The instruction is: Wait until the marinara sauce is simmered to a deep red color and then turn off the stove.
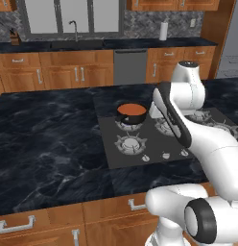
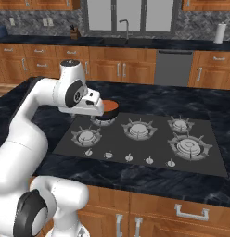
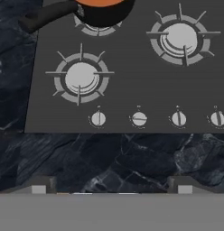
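Hovering fingers (image 3: 111,187) apart | stove (image 3: 132,90) knobs (image 3: 139,118) below | marinara sauce (image 1: 131,109) orange-red

Black marbled countertop (image 1: 49,144); behind it a faucet (image 1: 74,30), dishwasher (image 1: 130,67), perhaps a paper-towel roll (image 1: 163,30).

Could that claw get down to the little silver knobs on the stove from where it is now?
Probably yes. The open claw hangs over the counter edge, with the knobs just ahead on the stove and nothing in between.
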